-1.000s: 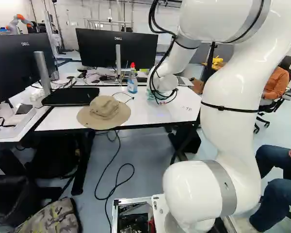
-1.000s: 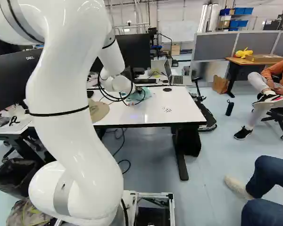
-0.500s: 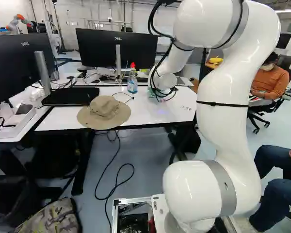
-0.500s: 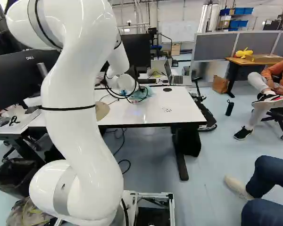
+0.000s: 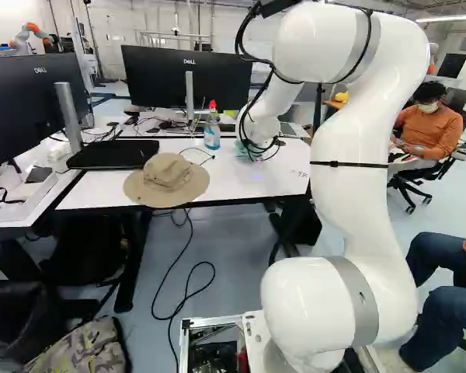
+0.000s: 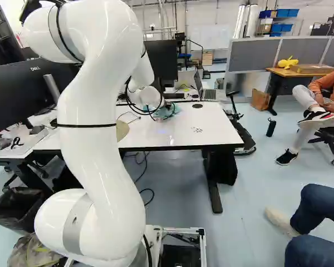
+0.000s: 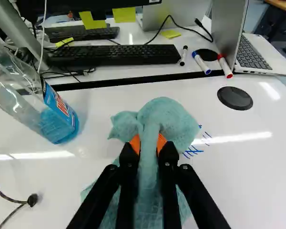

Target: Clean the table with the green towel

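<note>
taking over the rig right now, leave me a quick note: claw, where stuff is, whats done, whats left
Claw: shut on the green towel, which is bunched between its fingers and looks to be down on the table.
Spray bottle: upright beside the towel. Hat: on the table near its front edge.
Done: towel gripped. How much is wiped, I can't tell.
Left: blue pen marks right beside the towel; marks also show toward the near edge in the right base view.
</note>
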Robot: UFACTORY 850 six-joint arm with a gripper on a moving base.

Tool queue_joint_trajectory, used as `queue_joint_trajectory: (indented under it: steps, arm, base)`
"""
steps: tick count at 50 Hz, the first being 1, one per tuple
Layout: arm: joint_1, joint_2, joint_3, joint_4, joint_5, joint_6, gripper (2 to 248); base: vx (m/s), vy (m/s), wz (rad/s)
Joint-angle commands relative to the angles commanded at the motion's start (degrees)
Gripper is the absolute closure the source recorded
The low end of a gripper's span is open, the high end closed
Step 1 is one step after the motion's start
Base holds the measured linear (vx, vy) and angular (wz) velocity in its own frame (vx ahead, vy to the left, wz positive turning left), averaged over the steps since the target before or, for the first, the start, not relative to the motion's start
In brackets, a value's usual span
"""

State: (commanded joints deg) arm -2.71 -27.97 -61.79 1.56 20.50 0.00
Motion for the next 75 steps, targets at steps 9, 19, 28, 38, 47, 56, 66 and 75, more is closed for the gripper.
queue_joint_trajectory:
  steps: [9,19,28,38,47,56,66,75]
  arm:
    - [0.0,0.0,0.0,0.0,-2.2,0.0,193]
    - [0.0,0.0,0.0,0.0,-4.4,0.0,193]
    - [0.0,0.0,0.0,0.0,-4.5,0.0,193]
    - [0.0,0.0,0.0,0.0,-5.6,0.0,193]
    - [0.0,0.0,0.0,0.0,-5.6,0.0,193]
    - [0.0,0.0,0.0,0.0,-6.3,0.0,193]
    - [0.0,0.0,0.0,0.0,-6.4,0.0,193]
    - [0.0,0.0,0.0,0.0,-6.4,0.0,193]
  base:
    - [0.0,0.0,0.0]
    - [0.0,0.0,0.0]
    - [0.0,0.0,0.0]
    - [0.0,0.0,0.0]
    - [0.0,0.0,0.0]
    - [0.0,0.0,0.0]
    - [0.0,0.0,0.0]
    - [0.0,0.0,0.0]
